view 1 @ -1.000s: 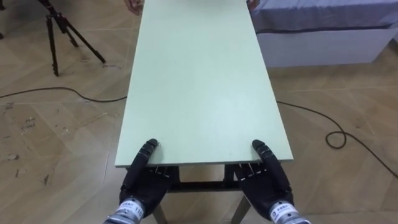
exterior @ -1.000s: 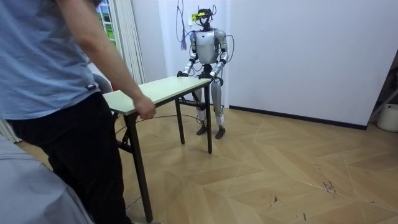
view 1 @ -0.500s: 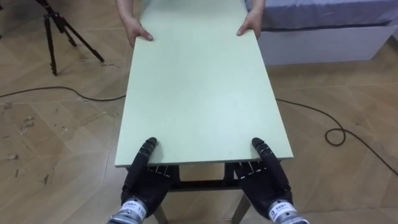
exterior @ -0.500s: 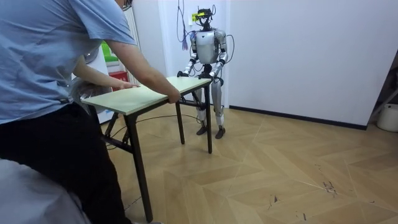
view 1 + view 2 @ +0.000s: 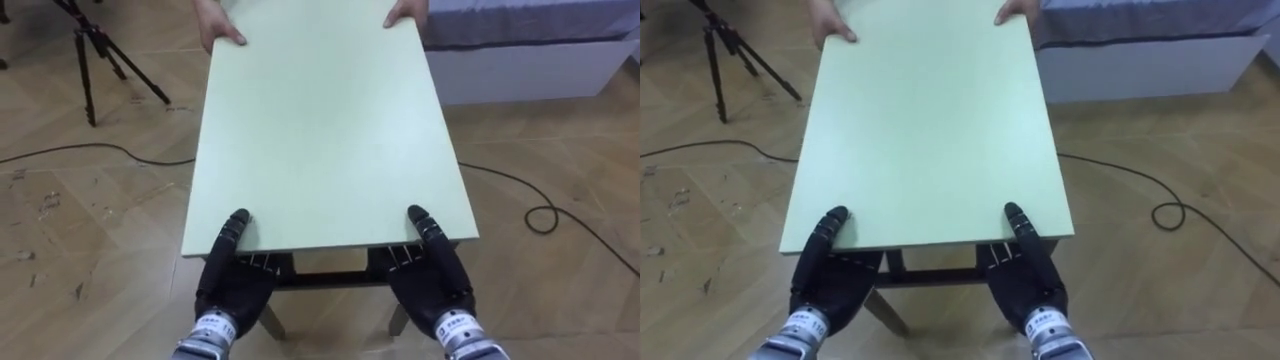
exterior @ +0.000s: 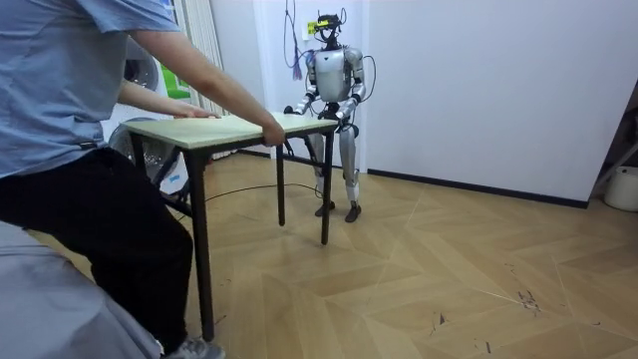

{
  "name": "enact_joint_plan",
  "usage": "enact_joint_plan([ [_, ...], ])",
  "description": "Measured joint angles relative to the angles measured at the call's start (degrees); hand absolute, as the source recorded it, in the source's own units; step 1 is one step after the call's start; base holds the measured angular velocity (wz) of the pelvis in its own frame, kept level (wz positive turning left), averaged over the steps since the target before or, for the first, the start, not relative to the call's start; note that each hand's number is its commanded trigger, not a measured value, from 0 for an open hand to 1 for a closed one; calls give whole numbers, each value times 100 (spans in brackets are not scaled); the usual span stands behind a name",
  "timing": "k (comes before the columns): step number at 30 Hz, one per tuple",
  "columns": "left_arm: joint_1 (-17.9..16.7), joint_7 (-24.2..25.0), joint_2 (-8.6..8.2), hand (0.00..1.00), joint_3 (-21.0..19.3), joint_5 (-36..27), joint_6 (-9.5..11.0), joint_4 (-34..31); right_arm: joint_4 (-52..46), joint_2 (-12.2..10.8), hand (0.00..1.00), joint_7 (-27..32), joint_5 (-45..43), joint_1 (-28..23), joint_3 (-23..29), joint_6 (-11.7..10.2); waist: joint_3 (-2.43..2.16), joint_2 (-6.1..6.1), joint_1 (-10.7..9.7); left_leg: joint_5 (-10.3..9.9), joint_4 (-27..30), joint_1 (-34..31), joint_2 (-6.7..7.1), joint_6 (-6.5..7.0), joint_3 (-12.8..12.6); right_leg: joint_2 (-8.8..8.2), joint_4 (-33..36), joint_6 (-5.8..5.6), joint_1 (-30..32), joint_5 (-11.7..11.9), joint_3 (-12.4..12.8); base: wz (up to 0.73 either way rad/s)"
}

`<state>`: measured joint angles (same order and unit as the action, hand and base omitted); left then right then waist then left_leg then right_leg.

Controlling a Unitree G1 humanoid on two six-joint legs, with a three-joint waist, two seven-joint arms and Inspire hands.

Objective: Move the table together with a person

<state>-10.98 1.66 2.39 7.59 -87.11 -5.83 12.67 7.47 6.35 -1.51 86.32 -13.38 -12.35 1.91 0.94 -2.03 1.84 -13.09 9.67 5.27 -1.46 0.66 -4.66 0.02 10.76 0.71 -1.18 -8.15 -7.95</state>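
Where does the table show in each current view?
Left eye view: table up the middle, a person's hands on its long sides.
Right eye view: table, slightly left of centre.
Room view: table, left of centre, between person and robot.
Shared landmark: robot's left hand and right hand gripping its near edge.

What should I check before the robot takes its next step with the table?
1. Left hand under the table's near edge, thumb on top: ok.
2. Right hand placed the same way: ok.
3. Person's hands holding both long sides: ok.
4. Legs lifted: cannot tell.
5. Path on the robot's right: not ok, a cable loops there.
6. Tripod on the left, apart from the table: ok.
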Motion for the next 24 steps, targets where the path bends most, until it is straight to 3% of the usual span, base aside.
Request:
enact_joint_plan([
  [8,-454,10,8,100,209,386,355,-760,-478,59,100,-70,154,-347,-230,-297,-21,-35,32,0,27,-123,-5,0,-4,4,43,0,161,0,12,0],
  [11,-639,99,17,100,331,380,631,-975,-677,117,100,-113,166,-425,-399,-432,-30,-18,38,0,60,-172,-12,0,14,2,101,0,230,0,4,-2],
  [17,-894,297,50,100,502,329,744,-1168,-857,261,100,-289,248,-606,-461,-511,-26,84,50,0,64,-169,-12,0,15,0,102,0,229,0,1,0],
  [24,-904,297,87,100,623,224,826,-1168,-857,312,100,-385,266,-648,-493,-584,-27,169,134,0,84,-251,-4,0,18,-4,109,0,316,0,9,-2],
])
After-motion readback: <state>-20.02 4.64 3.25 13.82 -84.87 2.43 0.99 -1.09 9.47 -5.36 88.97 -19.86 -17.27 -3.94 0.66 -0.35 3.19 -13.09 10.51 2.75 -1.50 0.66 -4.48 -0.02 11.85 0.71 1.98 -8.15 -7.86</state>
